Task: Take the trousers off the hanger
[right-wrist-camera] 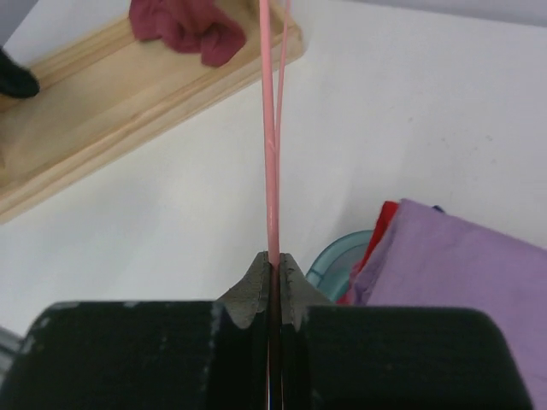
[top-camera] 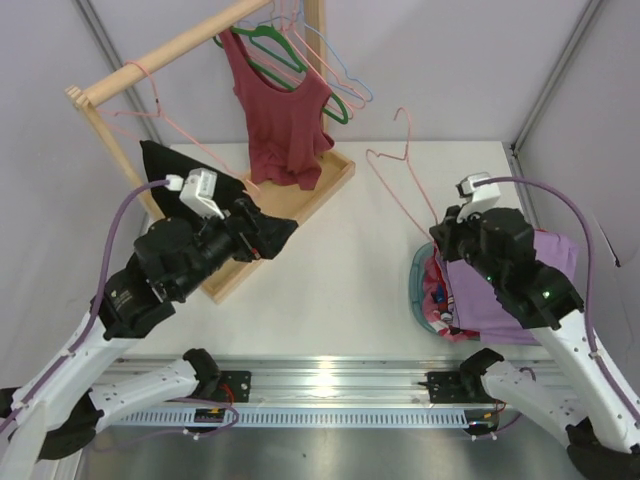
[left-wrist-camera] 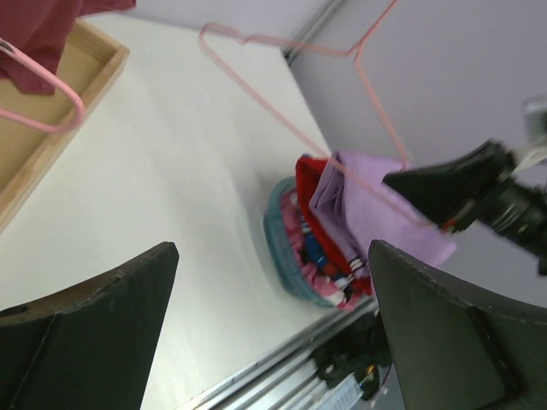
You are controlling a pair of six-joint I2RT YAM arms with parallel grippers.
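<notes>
The pale pink hanger is bare and stands tilted in the air over the table's right side. My right gripper is shut on its lower wire, which the right wrist view shows pinched between the jaws. The lilac trousers lie on the clothes pile in a teal basket, partly under my right arm. They also show in the left wrist view and the right wrist view. My left gripper is open and empty, next to a black garment.
A wooden rack stands at the back left on a wooden tray base. It carries a maroon top on a green hanger, a light blue hanger and more pink hangers. The black garment hangs at its left end.
</notes>
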